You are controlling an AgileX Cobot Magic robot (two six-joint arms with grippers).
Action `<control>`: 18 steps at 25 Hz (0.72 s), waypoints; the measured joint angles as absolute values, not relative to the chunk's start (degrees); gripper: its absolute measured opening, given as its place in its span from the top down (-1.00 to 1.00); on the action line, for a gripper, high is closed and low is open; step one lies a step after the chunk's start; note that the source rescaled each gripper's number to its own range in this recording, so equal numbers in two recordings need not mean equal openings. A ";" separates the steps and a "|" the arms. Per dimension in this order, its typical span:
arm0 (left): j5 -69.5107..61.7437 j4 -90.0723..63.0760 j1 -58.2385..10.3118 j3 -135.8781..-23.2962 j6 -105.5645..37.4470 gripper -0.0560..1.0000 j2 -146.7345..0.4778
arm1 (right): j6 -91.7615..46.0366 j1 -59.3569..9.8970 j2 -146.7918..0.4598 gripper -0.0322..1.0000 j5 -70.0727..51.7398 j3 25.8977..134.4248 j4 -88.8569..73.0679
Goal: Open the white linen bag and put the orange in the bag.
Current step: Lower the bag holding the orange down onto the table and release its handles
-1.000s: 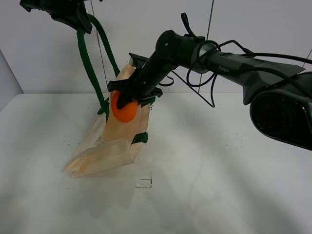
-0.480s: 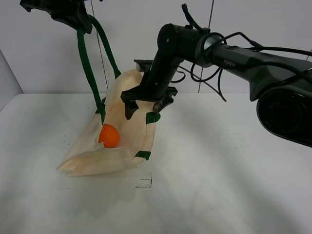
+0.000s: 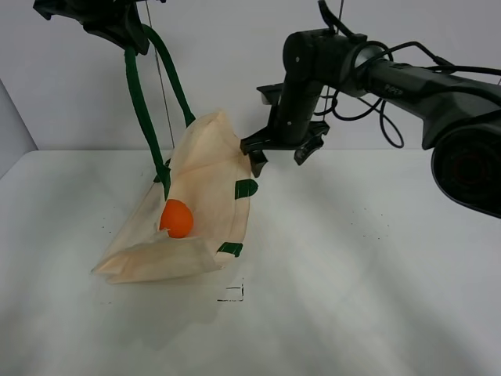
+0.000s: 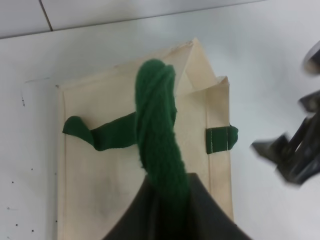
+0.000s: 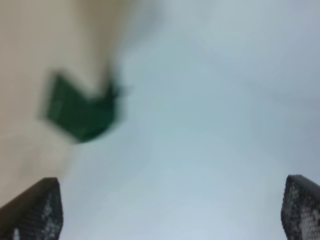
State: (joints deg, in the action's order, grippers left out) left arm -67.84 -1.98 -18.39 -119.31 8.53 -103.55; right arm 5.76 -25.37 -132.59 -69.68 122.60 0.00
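Orange [image 3: 177, 218] sits inside the white linen bag [image 3: 205, 160], low in the open pocket, resting on the lower cloth with a fold just in front of it. The bag slumps on the table [image 3: 360, 266], mouth held up by its green strap handle [image 3: 143, 110]. Left gripper [image 3: 127, 41] is clamped on that handle, high above the table. Right gripper [image 3: 279, 155] hangs in the air just beside the bag's upper edge, jaws spread wide, holding nothing. One green tab [image 3: 245, 188] sits on the bag's rim; the right wrist view is blurred.
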 joint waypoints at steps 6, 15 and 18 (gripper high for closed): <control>-67.84 -1.98 -18.39 -119.31 8.53 0.89 -103.55 | 4.28 -15.17 -132.59 -1.00 -69.68 122.60 0.64; -67.84 -2.03 -18.39 -119.31 8.53 0.89 -103.55 | 3.84 -2.81 -132.59 -1.00 -69.68 122.60 0.82; -67.84 -2.03 -18.39 -119.31 8.53 0.89 -103.55 | 3.77 -0.72 -132.59 -1.00 -69.68 122.60 0.71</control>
State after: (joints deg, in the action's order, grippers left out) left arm -67.84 -2.03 -18.39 -119.31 8.53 -103.55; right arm 3.77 -0.72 -132.59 -69.68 122.60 0.71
